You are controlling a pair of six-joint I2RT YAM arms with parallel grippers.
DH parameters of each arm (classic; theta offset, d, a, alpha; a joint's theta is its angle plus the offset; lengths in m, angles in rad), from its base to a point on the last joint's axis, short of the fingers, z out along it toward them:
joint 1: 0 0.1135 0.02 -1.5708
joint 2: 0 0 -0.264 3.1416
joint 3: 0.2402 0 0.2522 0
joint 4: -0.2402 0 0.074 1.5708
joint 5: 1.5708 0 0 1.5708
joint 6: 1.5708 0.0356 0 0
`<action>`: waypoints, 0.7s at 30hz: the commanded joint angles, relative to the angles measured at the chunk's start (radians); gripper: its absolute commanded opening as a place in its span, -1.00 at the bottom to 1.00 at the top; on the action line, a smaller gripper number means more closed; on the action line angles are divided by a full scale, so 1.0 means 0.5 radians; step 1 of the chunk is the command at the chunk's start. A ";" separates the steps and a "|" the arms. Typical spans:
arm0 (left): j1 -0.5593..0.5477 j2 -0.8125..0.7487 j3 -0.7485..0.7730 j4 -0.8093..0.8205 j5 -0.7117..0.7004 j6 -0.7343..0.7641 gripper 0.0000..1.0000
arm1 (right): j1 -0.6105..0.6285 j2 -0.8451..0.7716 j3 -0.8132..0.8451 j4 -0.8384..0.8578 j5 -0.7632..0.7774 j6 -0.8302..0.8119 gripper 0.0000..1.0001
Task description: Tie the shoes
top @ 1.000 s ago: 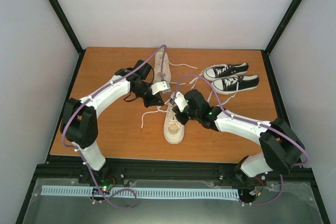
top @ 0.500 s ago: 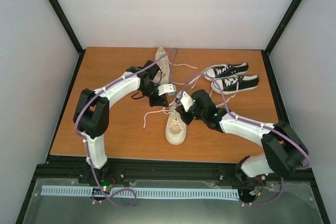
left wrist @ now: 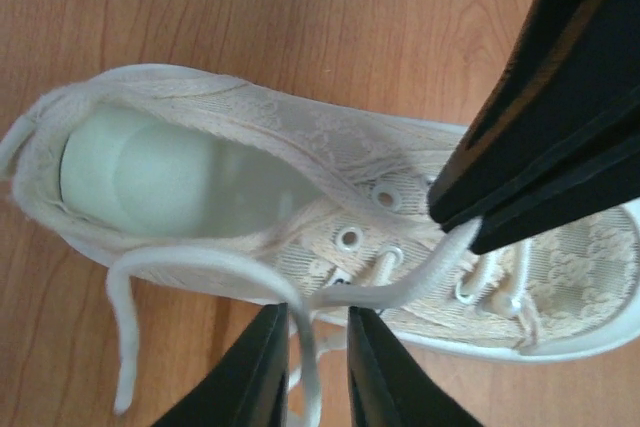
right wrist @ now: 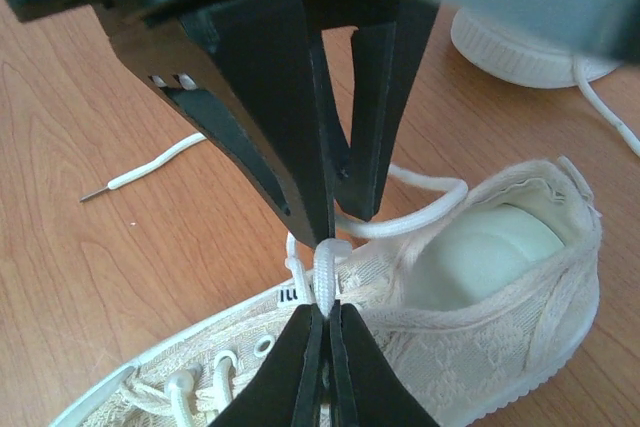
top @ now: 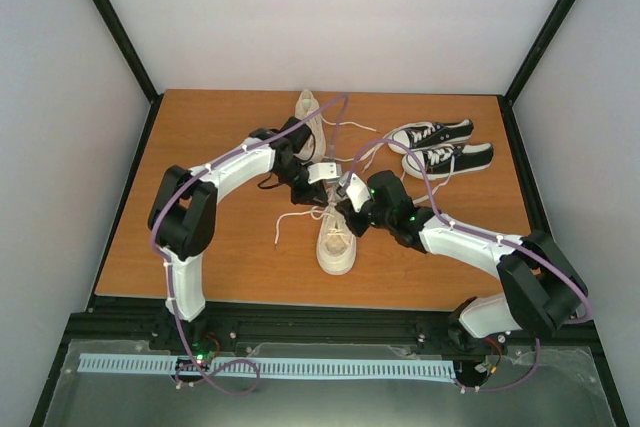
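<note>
Shoe: the cream lace-fabric low-top sneaker (top: 335, 239) sits mid-table, toe toward 6 o'clock. Its cream twin (top: 309, 115) is at 12.
Lace: the soft white cord lace (right wrist: 330, 267) looks light, floppy and probably slippery, so you'd pinch it near the eyelets.
Right gripper (right wrist: 327, 309): clamped tight on the lace.
Left gripper (left wrist: 318, 315): barely parted, with the lace running loose between its fingers.
Black canvas sneakers (top: 440, 147): at 2 o'clock.

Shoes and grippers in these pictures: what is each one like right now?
Near cream shoe: untied, standing on its sole.
Lace: loose loop, pinched at one spot.
Far cream shoe: untied, laces trailing loose.
Black sneakers: side by side on their soles.
Left gripper: slightly open, with the lace running between its fingers.
Right gripper: shut on the lace.
</note>
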 commanded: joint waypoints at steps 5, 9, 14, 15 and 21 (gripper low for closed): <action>-0.014 -0.014 -0.052 0.200 0.069 0.067 -0.31 | -0.030 -0.062 -0.025 0.189 -0.032 0.034 -0.94; -0.014 -0.095 -0.185 0.283 0.098 0.140 -0.19 | -0.038 -0.060 -0.032 0.197 -0.034 0.035 -0.94; 0.036 -0.098 -0.143 0.304 -0.022 -0.011 0.03 | -0.048 -0.054 -0.036 0.210 -0.042 0.044 -0.94; 0.048 -0.123 -0.135 0.320 -0.051 -0.090 0.19 | -0.048 -0.053 -0.037 0.210 -0.045 0.044 -0.94; 0.051 -0.280 -0.292 0.394 -0.289 -0.462 0.82 | -0.048 -0.049 -0.049 0.220 -0.047 0.047 -0.94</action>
